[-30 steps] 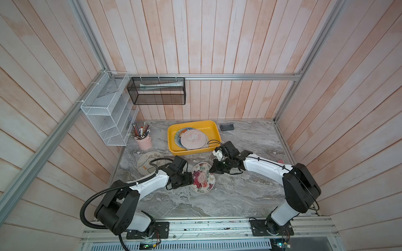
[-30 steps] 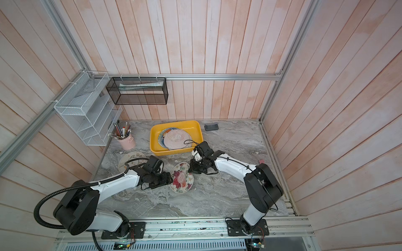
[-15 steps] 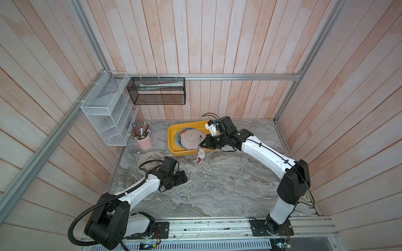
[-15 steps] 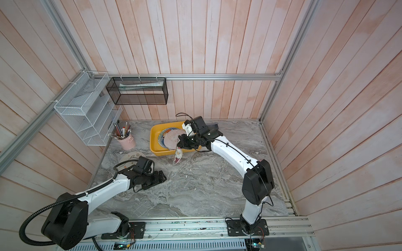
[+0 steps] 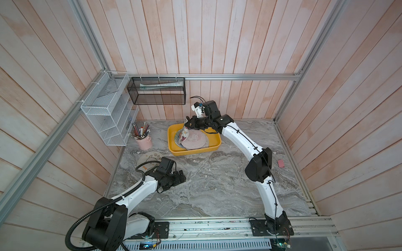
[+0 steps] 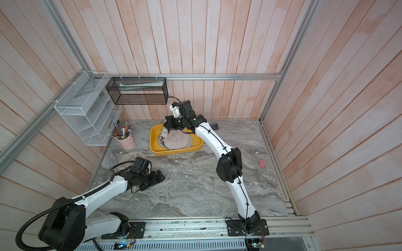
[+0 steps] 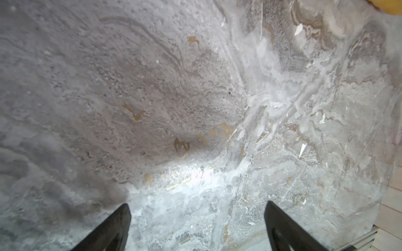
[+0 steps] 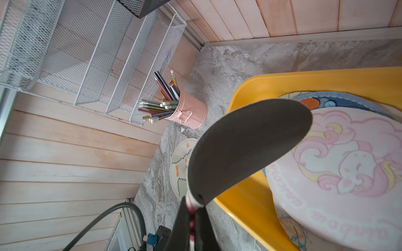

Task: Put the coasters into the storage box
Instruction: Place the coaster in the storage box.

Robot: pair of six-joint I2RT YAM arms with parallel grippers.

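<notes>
Far left: cream coaster (image 5: 149, 160) lies flat on the table (image 5: 217, 184) by the cup (image 5: 144, 142), partly under the left arm, not boxed yet. Left gripper (image 5: 182, 177) is just right of it, jaws spread wide, empty over bare marble. Box (image 5: 195, 151) sits far centre and holds a pile (image 5: 191, 143), unicorn coaster (image 5: 194, 137) on top; count unclear. Right gripper (image 5: 188, 126) is over the box's left end, pinching the held coaster (image 5: 183, 136) by its rim so it hangs on edge. Can't tell if it touches the pile. My read: nearly done. Drop this one, then fetch the cream one.
</notes>
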